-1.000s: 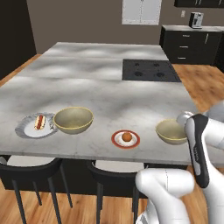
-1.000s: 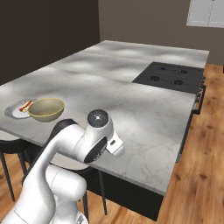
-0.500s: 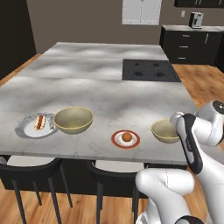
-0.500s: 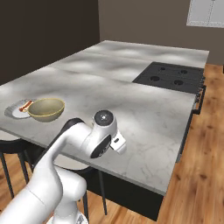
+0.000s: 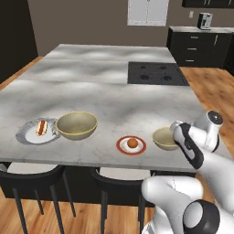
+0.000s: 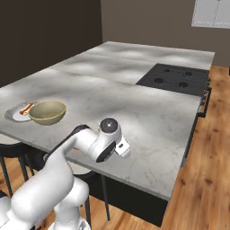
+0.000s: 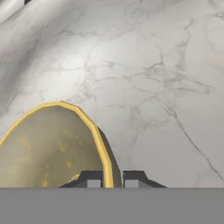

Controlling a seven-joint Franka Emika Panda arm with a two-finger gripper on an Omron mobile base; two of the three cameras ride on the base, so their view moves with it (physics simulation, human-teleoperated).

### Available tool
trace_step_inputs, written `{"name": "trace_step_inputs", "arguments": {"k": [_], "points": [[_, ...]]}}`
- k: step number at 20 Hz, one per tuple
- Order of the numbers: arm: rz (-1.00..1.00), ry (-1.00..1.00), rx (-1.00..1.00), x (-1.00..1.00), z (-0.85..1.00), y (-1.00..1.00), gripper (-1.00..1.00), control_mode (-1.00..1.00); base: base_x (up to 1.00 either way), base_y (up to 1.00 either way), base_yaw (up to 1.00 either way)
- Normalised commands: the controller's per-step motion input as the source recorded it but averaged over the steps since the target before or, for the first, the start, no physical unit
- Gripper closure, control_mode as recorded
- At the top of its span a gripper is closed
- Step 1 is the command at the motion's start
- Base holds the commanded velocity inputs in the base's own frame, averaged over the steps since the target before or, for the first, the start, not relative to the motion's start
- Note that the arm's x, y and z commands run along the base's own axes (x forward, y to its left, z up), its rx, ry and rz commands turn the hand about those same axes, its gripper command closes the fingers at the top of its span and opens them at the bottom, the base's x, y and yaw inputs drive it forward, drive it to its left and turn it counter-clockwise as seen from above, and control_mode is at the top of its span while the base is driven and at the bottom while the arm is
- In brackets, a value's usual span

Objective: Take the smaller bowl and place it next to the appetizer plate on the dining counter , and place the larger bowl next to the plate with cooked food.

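The smaller bowl [image 5: 163, 138], olive with a yellow rim, sits low at the counter's front right, just right of the appetizer plate [image 5: 131, 145], a red-rimmed plate with an orange ball. My gripper [image 7: 113, 178] is shut on the bowl's [image 7: 48, 148] right rim, one fingertip [image 7: 92, 178] inside and one outside. I cannot tell if the bowl touches the marble. The larger bowl [image 5: 77, 124] stands at the front left, touching the plate with cooked food [image 5: 39, 130], which holds a hot dog. Both also show in the right base view, larger bowl [image 6: 47, 112] and plate [image 6: 20, 111].
A black cooktop [image 5: 155, 73] is set into the counter's far right. Dark stools [image 5: 32, 174] stand under the front edge. The counter's front edge [image 5: 91, 161] runs close below the plates and bowls. Bare marble [image 7: 166, 78] spreads beyond the held bowl.
My gripper has carried the smaller bowl leftward along the front of the counter, closer to the appetizer plate. The larger bowl and both plates have stayed put.
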Motion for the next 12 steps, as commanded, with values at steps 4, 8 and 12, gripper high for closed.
{"name": "trace_step_inputs", "arguments": {"k": [4,8,12], "points": [[0.0,0.0,0.0,0.4,-0.37,0.0,1.0,-1.0,0.0,0.0,0.0],[0.0,0.0,0.0,0.37,-0.33,0.0,1.0,-1.0,0.0,0.0,0.0],[0.0,0.0,0.0,0.36,-0.32,0.0,1.0,-1.0,0.0,0.0,0.0]]}}
